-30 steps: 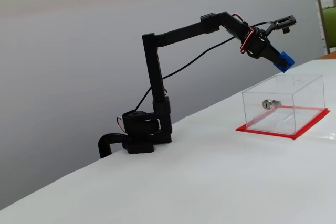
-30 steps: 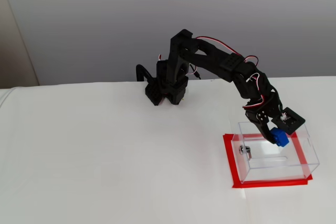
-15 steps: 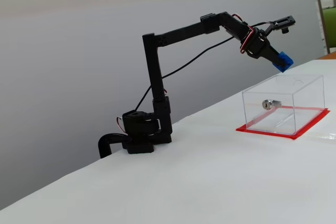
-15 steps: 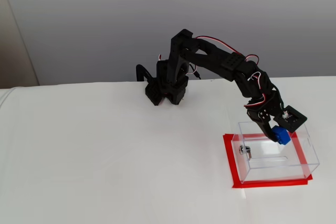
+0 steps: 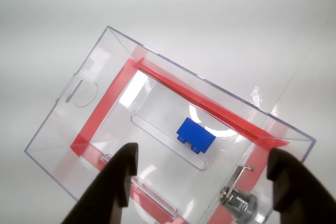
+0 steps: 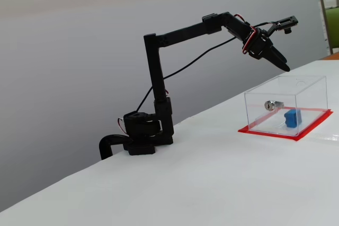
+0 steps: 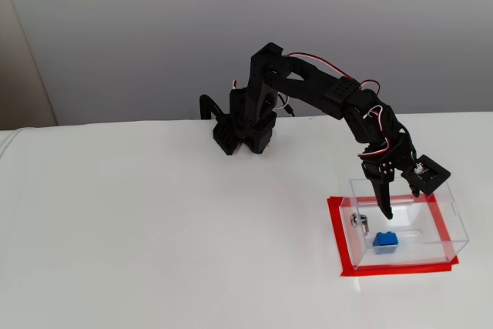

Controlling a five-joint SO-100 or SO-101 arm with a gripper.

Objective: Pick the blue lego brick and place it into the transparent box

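The blue lego brick [image 5: 196, 135] lies on the floor of the transparent box [image 5: 118, 85], seen from above in the wrist view. It also shows inside the box [image 6: 310, 89] in both fixed views, brick [image 6: 292, 117] low near the right side, brick [image 7: 385, 241] near the front wall of the box [image 7: 456, 225]. My gripper [image 5: 202, 151] hangs open above the box with nothing between its dark fingers [image 5: 118, 182]. The same gripper [image 6: 283, 63] is well clear of the box top, and in the other fixed view the gripper [image 7: 393, 204] points down over the box.
A silver knob [image 6: 270, 105] sticks out of one box wall; it also appears as the knob [image 5: 239, 201] and knob [image 7: 360, 222]. Red tape [image 7: 339, 240] frames the box base. The arm's base [image 6: 140, 138] stands on the white table [image 6: 212, 183], with a grey wall behind.
The gripper opened and let go of the blue brick, which dropped from between the fingers to the floor of the box. The arm itself barely moved.
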